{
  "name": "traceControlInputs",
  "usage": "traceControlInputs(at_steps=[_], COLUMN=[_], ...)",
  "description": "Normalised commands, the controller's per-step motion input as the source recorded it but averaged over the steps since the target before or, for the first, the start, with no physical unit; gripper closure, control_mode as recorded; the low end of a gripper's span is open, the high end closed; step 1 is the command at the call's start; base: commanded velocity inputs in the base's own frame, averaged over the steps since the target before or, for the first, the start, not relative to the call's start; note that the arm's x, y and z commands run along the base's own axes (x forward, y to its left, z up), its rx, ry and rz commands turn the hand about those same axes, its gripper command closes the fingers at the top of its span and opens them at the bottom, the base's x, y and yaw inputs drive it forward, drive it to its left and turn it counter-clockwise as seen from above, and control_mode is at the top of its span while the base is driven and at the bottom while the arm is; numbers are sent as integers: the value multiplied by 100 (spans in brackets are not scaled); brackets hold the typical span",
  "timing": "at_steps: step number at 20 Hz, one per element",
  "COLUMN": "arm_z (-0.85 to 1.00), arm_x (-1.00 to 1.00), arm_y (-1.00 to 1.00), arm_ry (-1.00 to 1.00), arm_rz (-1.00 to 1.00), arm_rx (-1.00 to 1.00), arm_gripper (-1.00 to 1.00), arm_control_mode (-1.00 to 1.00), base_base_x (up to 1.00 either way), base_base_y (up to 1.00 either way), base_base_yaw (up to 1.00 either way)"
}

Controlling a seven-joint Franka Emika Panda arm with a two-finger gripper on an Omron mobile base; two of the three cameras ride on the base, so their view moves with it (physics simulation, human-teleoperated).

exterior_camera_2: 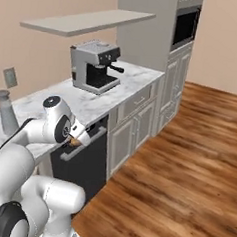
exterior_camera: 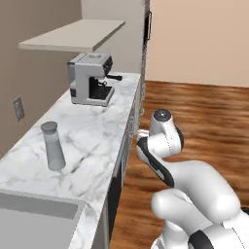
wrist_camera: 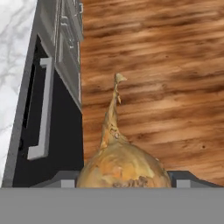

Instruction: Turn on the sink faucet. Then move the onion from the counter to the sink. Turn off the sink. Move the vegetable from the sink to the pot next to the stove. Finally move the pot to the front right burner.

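Note:
My gripper (wrist_camera: pixel 124 180) is shut on the onion (wrist_camera: pixel 122 164), a golden-brown bulb whose thin stem tip points away from the hand. A dark fingertip (wrist_camera: pixel 61 178) shows on each side of the bulb. In the right base view the gripper (exterior_camera_2: pixel 77 137) hangs just off the counter's front edge, with a bit of the onion (exterior_camera_2: pixel 74 143) under it. The white marble counter (exterior_camera: pixel 92 141) runs along the wall. A corner of the sink (exterior_camera: pixel 44 206) shows at the lower left. The faucet, the pot and the stove are out of view.
A grey lidded jar (exterior_camera: pixel 52 146) stands on the counter near the sink, and a coffee machine (exterior_camera: pixel 90 78) stands farther back. Below the gripper are a black dishwasher front (wrist_camera: pixel 48 144) with a bar handle and wooden floor (wrist_camera: pixel 153 65). A tall oven cabinet (exterior_camera_2: pixel 184 30) ends the counter.

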Motion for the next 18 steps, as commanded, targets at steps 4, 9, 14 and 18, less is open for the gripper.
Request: traceControlInputs(at_steps=[4,9,14,18], arm_z=[0,0,0,0], arm_x=[0,0,0,0], arm_y=[0,0,0,0], arm_ry=[0,0,0,0], arm_rz=[0,0,0,0], arm_rx=[0,0,0,0], arm_gripper=[100,100,100,100], arm_control_mode=[100,100,100,100], base_base_x=[0,0,0,1], base_base_y=[0,0,0,0], base_base_yaw=[-49,-48,-47,-45])
